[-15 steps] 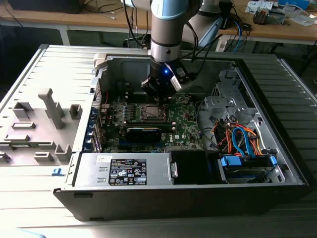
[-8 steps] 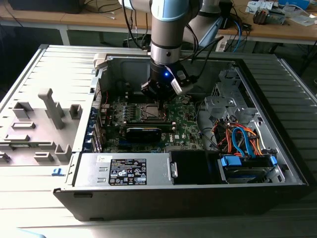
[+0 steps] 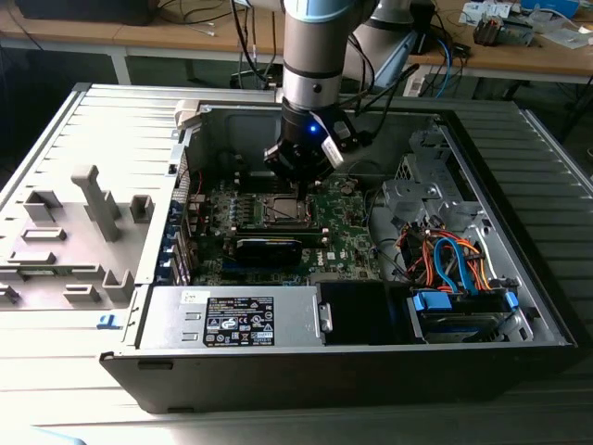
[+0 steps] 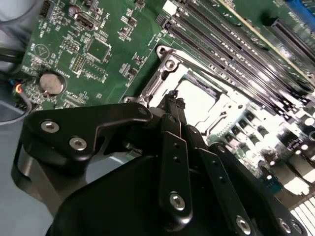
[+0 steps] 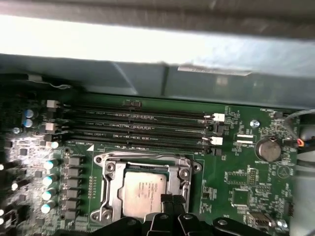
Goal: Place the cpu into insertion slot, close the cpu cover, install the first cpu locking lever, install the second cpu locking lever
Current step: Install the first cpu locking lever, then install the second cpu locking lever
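Here the clenched hand (image 5: pixel 172 200) is at the cover frame beside the cpu (image 5: pixel 142 191) in the insertion slot (image 5: pixel 109 167), green circuit board (image 5: pixel 236 182) all around

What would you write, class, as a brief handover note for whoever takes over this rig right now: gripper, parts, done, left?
Gripper: fingers shut together, holding nothing, tips at the edge of the socket.
The cpu sits in the insertion slot on the green board.
The cpu cover lies down around the chip, its frame framing the silvery top.
Done: chip placed, cover apparently closed.
Left: both locking levers; their state cannot be judged from these pictures.
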You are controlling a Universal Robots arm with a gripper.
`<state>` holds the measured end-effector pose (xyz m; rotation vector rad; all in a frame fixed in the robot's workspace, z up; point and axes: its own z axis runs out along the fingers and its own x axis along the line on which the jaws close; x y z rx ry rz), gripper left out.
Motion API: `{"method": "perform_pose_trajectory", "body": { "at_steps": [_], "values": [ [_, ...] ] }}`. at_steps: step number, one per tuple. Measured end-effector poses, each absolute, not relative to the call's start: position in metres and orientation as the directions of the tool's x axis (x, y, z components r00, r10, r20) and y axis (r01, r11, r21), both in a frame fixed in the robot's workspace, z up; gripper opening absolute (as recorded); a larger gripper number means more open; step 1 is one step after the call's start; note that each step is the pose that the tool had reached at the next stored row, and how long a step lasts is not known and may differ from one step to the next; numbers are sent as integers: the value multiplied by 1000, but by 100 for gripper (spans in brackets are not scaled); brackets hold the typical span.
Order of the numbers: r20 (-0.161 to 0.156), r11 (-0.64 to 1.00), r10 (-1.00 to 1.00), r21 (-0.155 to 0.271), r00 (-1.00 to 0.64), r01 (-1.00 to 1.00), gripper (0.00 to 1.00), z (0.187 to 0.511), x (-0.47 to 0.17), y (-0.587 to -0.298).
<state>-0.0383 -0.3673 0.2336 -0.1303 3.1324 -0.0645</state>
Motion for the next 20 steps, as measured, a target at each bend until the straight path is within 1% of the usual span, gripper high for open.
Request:
{"method": "perform_pose_trajectory", "body": {
  "at_steps": [11,16,20],
  "values": [
    [-4,996,-83,-41,-997,-83,11,238,-38,-368],
    [-4,996,-83,-41,-997,-83,11,238,-38,-376],
    [-4,996,-83,-41,-997,-83,11,238,-38,-388]
  ]
}}
